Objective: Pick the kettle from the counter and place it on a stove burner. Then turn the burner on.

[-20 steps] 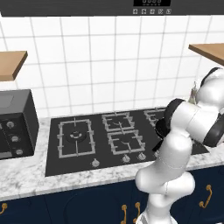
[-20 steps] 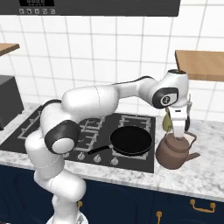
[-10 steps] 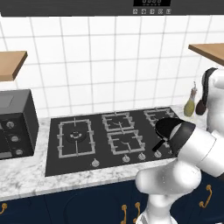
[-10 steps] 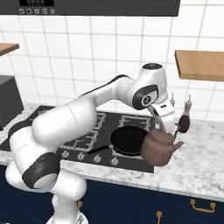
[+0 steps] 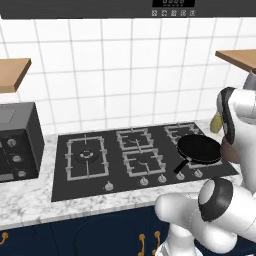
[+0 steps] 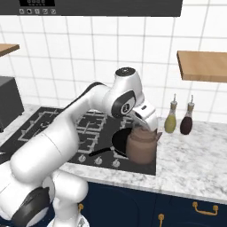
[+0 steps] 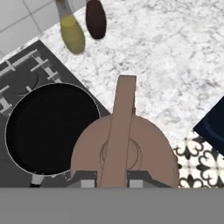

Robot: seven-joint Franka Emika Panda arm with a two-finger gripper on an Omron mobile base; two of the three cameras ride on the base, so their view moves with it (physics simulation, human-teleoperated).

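One kettle (image 6: 142, 146), one black pan (image 5: 199, 149), two slim bottles – yellow (image 6: 170, 121) and dark (image 6: 186, 123) – and one gripper (image 6: 142, 127) (two wooden shelves (image 6: 201, 65) up top too).

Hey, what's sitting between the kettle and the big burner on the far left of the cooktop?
In the right base view, the black frying pan lies right beside the kettle; the left base view shows the smaller middle burners before the big burner.
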